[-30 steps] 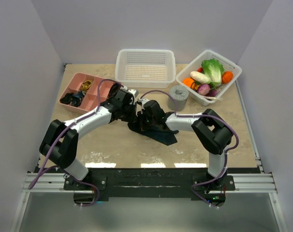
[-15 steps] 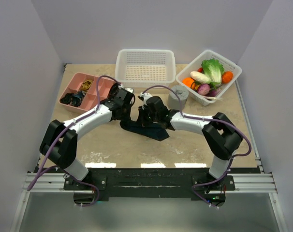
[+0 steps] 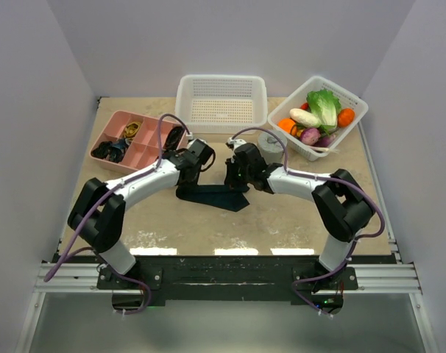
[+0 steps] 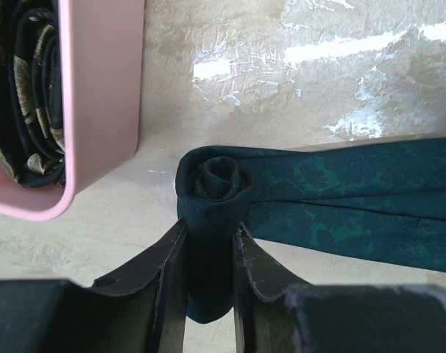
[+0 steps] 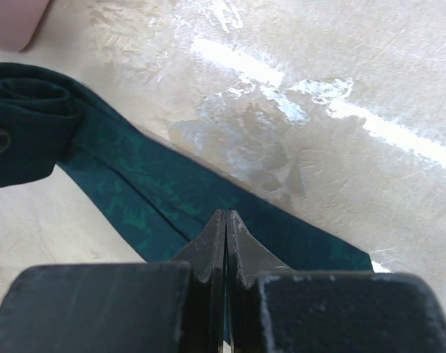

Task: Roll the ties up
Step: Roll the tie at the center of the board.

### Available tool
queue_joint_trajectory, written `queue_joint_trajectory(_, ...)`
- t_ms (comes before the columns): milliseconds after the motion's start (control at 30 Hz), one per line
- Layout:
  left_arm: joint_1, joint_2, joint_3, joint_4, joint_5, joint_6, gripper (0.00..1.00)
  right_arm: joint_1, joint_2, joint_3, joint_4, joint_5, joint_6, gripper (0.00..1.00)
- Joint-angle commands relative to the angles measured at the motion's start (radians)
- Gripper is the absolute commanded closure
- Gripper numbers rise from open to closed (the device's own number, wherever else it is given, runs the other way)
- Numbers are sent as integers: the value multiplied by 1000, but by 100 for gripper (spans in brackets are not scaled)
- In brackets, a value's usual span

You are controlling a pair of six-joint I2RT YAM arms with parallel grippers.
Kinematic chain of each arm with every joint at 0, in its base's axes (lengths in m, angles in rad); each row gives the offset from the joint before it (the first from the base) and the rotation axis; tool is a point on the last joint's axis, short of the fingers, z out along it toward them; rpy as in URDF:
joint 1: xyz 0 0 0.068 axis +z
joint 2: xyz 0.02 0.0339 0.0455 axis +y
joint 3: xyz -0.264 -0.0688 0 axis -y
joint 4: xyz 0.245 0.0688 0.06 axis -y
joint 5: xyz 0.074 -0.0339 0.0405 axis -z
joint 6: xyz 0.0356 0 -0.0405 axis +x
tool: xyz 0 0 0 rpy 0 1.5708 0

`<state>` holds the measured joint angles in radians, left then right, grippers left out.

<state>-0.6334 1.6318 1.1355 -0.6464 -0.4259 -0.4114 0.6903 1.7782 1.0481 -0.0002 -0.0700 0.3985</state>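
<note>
The dark teal-green tie (image 3: 216, 196) lies flat on the table between the two arms, and its left end is wound into a small roll (image 4: 217, 180). My left gripper (image 4: 210, 239) is shut on that roll, one finger on each side of it; the top view shows this gripper (image 3: 196, 160) just above the tie's left end. The flat patterned band (image 5: 157, 198) runs right from the roll. My right gripper (image 5: 227, 217) is shut, with its tips together right over the band. I see no fabric pinched between them. From above, the right gripper (image 3: 235, 173) is over the tie's right part.
A pink compartment tray (image 3: 151, 137) at the left holds dark rolled ties (image 4: 24, 95), and its corner (image 4: 98, 132) is close to the roll. A white basket (image 3: 221, 103) stands at the back, a grey cylinder (image 3: 271, 148) beside the right arm, and a vegetable basket (image 3: 353, 105) at the back right.
Both grippers have moved apart. The tie has shifted left and now lies as a straighter band, still held at its rolled end by the left gripper.
</note>
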Motion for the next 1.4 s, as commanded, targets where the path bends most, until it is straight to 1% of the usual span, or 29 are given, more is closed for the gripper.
queue_joint_trajectory(0, -57, 51, 56, -19, -97, -46, 71, -5, -75, -17, -20, 25, -18, 100)
queue_joint_trajectory(133, -103, 135, 108, -56, -146, -81, 71, -6, -91, -30, -26, 33, -21, 100)
queue_joint_trajectory(367, -152, 192, 133, -81, -172, -96, 69, -12, -99, -39, -32, 47, -17, 100)
queue_joint_trajectory(467, -157, 203, 132, -73, -165, -96, 65, -18, -92, -37, -40, 53, -15, 100)
queue_joint_trajectory(500, -158, 206, 132, -72, -162, -95, 61, -20, -89, -36, -44, 55, -15, 100)
queue_joint_trajectory(567, -160, 215, 132, -56, -149, -90, 58, -21, -88, -33, -55, 68, -16, 100)
queue_joint_trajectory(600, -161, 218, 130, -52, -137, -89, 54, -21, -91, -36, -58, 68, -18, 100)
queue_joint_trajectory(700, -166, 224, 130, -29, -103, -79, 49, -23, -95, -43, -61, 85, -18, 100)
queue_joint_trajectory(1000, -173, 197, 124, 28, -7, -61, 41, -47, -94, -42, -81, 111, -16, 100)
queue_joint_trajectory(1200, -175, 208, 127, 22, -11, -56, 38, -81, -109, -60, -92, 159, -13, 100)
queue_joint_trajectory(1267, -175, 198, 129, 22, -13, -53, 37, -90, -108, -65, -96, 162, -13, 98)
queue_joint_trajectory(1300, -175, 192, 129, 22, -13, -52, 36, -94, -100, -65, -101, 161, -12, 88)
queue_joint_trajectory(1367, -175, 181, 142, 8, -16, -44, 33, -104, -94, -63, -110, 167, -7, 78)
